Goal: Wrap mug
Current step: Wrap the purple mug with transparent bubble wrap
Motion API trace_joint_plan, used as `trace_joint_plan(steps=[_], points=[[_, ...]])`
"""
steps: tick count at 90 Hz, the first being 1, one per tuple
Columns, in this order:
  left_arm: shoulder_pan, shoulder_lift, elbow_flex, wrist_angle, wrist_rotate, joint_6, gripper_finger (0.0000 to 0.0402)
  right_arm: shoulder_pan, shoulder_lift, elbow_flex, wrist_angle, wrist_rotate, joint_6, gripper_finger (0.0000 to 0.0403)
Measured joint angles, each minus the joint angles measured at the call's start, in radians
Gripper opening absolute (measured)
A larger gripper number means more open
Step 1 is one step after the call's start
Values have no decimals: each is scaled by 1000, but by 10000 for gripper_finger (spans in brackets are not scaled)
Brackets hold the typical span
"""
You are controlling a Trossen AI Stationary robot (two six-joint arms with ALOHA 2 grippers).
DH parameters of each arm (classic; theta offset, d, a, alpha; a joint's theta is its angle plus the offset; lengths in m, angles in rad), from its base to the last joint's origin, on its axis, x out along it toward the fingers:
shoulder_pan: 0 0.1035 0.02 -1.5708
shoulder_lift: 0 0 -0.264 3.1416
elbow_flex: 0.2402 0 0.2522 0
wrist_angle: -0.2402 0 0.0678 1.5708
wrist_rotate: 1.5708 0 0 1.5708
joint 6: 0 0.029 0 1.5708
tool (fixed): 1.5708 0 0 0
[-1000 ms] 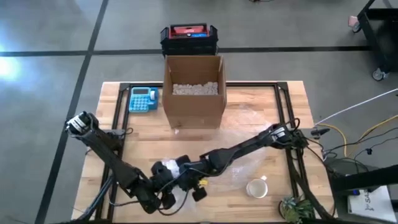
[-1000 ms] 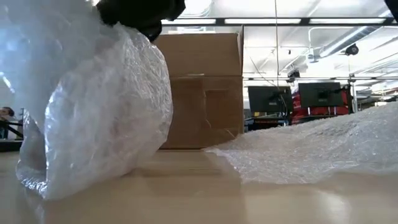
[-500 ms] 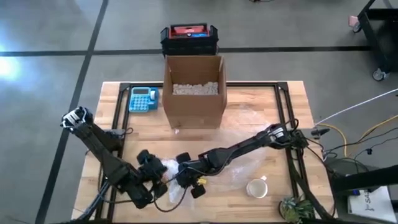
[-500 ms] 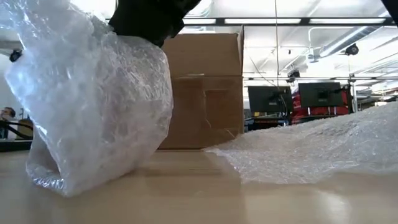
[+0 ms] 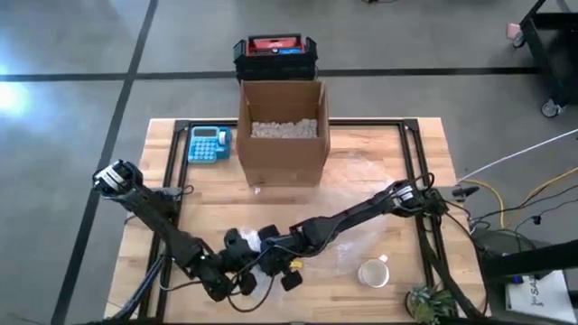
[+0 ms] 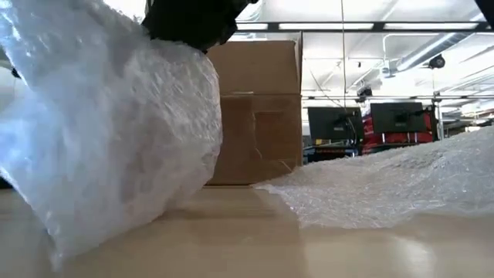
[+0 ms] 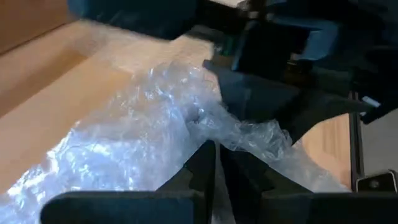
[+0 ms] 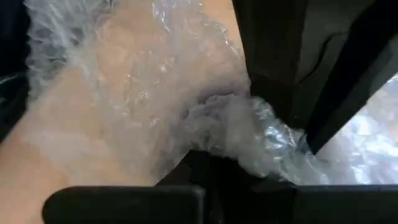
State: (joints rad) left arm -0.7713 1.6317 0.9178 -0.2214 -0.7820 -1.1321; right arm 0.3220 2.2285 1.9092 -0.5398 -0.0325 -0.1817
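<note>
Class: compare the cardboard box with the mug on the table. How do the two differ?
The cardboard box is brown and square-sided; the mug is pale and round. The box is far larger. The box holds pale packing filler; the mug's contents cannot be made out. Both stand upright and open-topped on the table.

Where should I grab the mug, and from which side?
Take the mug by its rim from straight above: it stands upright and open-mouthed, so its wall is free to pinch. Its handle points toward the right arm's base. The bubble wrap lies beside it; both grippers, left gripper and right gripper, are shut on that sheet.
</note>
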Motion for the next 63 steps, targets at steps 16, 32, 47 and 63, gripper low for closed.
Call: trace_joint_plan(steps=[16, 32, 47, 63], points=[[0, -1, 2, -12, -17, -9, 20, -1, -31, 91, -138, 5, -30, 2], [0, 0, 7, -12, -17, -2, 20, -10, -51, 169, -186, 22, -40, 2], [0, 1, 7, -7, -16, -2, 20, -6, -37, 132, -184, -2, -80, 2], [0, -14, 5, -3, -12, 10, 20, -10, 27, 86, -123, -10, -81, 2]])
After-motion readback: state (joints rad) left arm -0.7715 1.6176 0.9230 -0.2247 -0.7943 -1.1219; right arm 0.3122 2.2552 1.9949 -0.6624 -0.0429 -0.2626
